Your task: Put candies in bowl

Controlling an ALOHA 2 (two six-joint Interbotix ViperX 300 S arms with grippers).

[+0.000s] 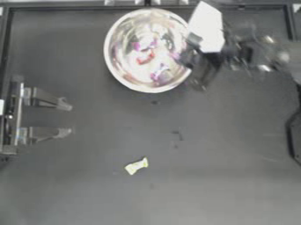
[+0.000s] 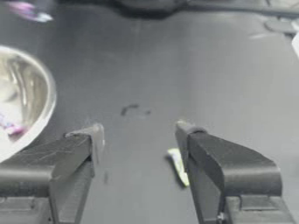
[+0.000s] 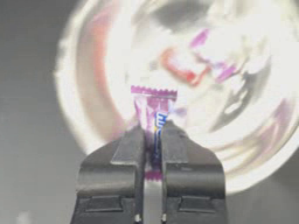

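The silver bowl (image 1: 120, 66) stands at the table's far middle. Inside it lie a red candy (image 1: 145, 58) and a purple candy (image 1: 136, 45), with pink reflections around them. My right gripper (image 1: 189, 57) hangs over the bowl's right rim, shut on a purple candy (image 3: 154, 111) that sticks out above the bowl (image 3: 81, 87). A yellow-green candy (image 1: 136, 165) lies alone on the table near the front. My left gripper (image 1: 66, 118) stays parked at the left edge, open and holding nothing; its wrist view shows the same yellow-green candy (image 2: 178, 166) and the bowl's edge (image 2: 43, 105).
A raised frame (image 1: 70, 6) runs along the table's far edge and left side. Small scuff marks (image 1: 178, 136) dot the dark surface in the middle. A dark fixture (image 1: 295, 136) sits at the right edge.
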